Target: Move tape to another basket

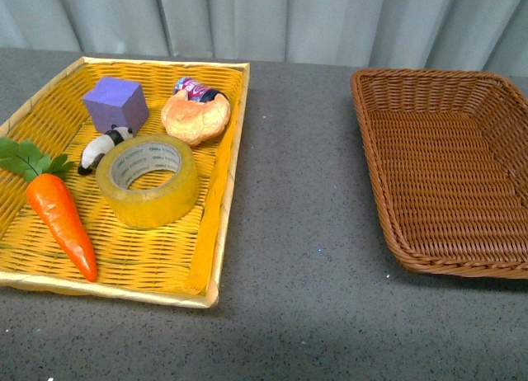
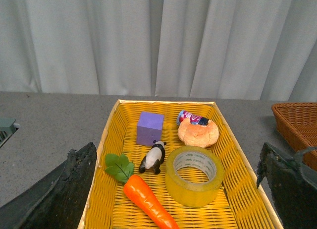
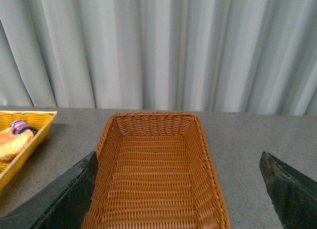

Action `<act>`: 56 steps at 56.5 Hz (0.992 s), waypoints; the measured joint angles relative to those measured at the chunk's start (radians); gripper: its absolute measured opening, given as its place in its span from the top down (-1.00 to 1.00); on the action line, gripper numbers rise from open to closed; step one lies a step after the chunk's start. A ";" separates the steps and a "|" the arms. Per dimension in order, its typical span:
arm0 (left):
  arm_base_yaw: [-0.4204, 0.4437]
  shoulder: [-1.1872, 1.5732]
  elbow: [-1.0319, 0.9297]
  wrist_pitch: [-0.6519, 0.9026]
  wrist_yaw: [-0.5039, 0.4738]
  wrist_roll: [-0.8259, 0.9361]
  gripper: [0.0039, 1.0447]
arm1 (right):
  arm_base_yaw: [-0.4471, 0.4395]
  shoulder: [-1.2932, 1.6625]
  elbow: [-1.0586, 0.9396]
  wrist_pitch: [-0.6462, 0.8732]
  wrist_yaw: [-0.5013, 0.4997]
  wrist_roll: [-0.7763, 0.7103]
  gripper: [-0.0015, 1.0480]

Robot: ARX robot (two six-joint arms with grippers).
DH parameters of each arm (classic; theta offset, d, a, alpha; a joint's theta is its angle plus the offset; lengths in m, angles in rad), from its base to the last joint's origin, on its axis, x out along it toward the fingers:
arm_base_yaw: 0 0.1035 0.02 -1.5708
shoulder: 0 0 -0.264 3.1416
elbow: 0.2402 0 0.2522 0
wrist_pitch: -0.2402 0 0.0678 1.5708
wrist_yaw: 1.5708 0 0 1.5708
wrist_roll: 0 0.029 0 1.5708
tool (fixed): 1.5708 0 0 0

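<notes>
The tape (image 1: pixel 148 181) is a wide yellowish translucent roll with a white printed core, lying flat in the yellow woven tray (image 1: pixel 216 191) on the left. In the left wrist view the tape (image 2: pixel 194 175) lies ahead of my open left gripper (image 2: pixel 178 209), whose fingers (image 2: pixel 54 194) stand wide apart with nothing between them. The brown wicker basket (image 1: pixel 412 232) stands empty on the right. My right gripper (image 3: pixel 178 209) hangs open short of the near end of the basket (image 3: pixel 104 140). Neither arm shows in the front view.
The yellow tray also holds a toy carrot (image 1: pixel 59 216), a purple cube (image 1: pixel 115 102), a small panda figure (image 1: pixel 101 148), a bread roll (image 1: pixel 195 117) and a small drink can (image 1: pixel 195 88). Grey tabletop (image 1: pixel 305 232) separates the tray and basket. A pale curtain hangs behind.
</notes>
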 joint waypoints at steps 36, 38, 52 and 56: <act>0.000 0.000 0.000 0.000 0.000 0.000 -0.88 | 0.000 -0.001 0.000 0.000 0.000 0.000 -0.83; 0.000 0.000 0.000 0.000 0.000 0.000 -0.88 | 0.000 -0.001 0.000 0.000 0.000 0.000 -0.83; 0.000 -0.001 0.000 0.000 0.000 0.000 -0.88 | 0.000 -0.001 0.000 0.000 0.000 0.000 -0.83; 0.000 -0.001 0.000 0.000 0.000 0.000 -0.88 | 0.000 -0.001 0.000 0.000 0.000 0.000 -0.83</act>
